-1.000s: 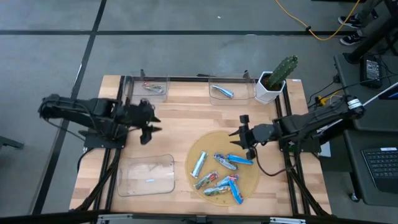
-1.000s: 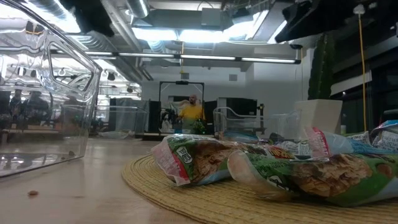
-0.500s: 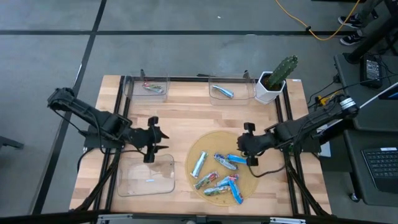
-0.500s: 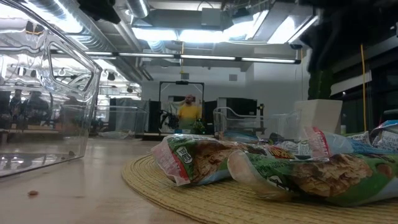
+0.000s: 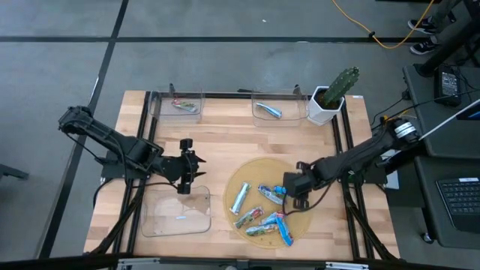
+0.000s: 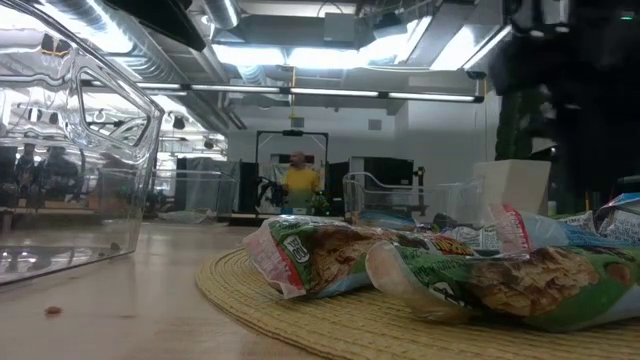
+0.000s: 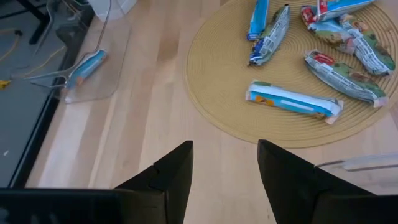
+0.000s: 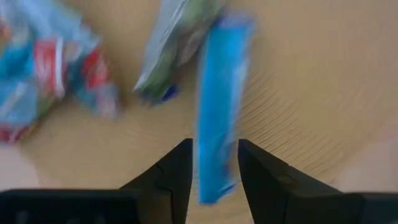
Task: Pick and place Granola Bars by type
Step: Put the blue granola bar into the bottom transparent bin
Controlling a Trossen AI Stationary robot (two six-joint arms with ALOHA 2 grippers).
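Just right hand (image 8: 214, 163) astride blue bar (image 8: 216, 106)

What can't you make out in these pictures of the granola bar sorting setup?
- Right end effector: the right wrist view shows a blue bar between its fingers, but motion blur hides whether they touch it.
- Bars on the round mat: high view, too small to read wrappers or count types.
- Near clear tray: high view, a small bright speck inside, too small to identify.
- Low view: the nearest bars block those behind.
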